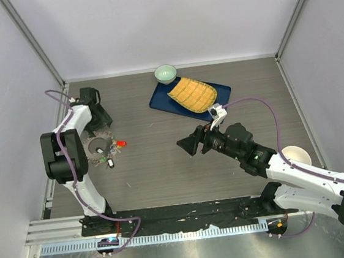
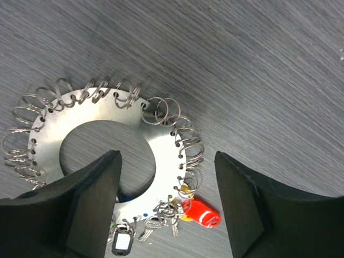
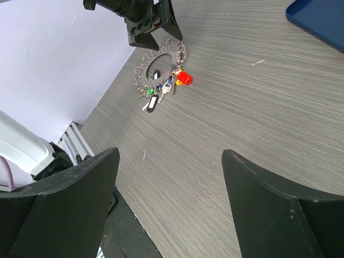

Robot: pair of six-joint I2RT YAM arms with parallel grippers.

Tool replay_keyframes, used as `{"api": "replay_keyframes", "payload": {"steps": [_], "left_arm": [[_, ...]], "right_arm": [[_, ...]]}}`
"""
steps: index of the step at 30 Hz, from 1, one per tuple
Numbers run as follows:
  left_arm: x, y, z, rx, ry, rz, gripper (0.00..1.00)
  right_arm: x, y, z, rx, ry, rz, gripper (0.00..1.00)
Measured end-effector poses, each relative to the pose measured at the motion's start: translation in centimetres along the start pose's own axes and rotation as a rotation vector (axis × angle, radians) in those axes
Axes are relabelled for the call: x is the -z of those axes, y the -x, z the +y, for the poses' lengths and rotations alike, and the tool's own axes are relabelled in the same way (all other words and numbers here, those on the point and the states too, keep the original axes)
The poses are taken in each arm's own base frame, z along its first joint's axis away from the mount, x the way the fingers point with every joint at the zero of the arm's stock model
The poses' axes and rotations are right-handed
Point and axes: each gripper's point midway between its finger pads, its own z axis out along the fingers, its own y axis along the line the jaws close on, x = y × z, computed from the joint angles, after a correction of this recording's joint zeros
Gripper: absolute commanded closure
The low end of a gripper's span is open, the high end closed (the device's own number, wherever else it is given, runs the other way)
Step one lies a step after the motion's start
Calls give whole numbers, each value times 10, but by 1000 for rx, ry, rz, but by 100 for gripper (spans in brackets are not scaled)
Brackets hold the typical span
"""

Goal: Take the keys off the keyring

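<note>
The keyring (image 2: 105,111), keys (image 2: 200,213) attached, lay by the desk's (image 1: 164,173) left edge under the released left hand (image 2: 166,161), right hand (image 3: 171,161) released too; lowering to pinch its rim seemed next.

The top view looks down from high behind the near edge and takes in the whole table (image 1: 164,167). The left wrist view looks almost straight down, close over the keyring (image 2: 97,109), past the left gripper (image 2: 166,161). The right wrist view looks slantwise across the table from well off, sharing keyring and left gripper with the top view.
</note>
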Motion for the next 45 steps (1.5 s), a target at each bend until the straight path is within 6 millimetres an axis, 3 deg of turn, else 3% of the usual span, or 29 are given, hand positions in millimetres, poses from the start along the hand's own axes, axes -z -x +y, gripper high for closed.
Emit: {"api": "replay_keyframes", "payload": {"steps": [6, 14, 27, 36, 45], "left_arm": [[-17, -8, -8, -45, 46, 30, 42], [-32, -17, -18, -76, 78, 58, 49], [-31, -14, -17, -90, 102, 54, 100], [-27, -16, -15, -105, 96, 64, 100], [6, -8, -27, -89, -3, 29, 100]], "right_arm": [[1, -1, -4, 27, -14, 5, 16], [2, -6, -8, 45, -28, 26, 16], [3, -8, -10, 57, -33, 34, 17], [-1, -11, -11, 41, -36, 40, 17], [-9, -15, -12, 11, -39, 49, 17]]}}
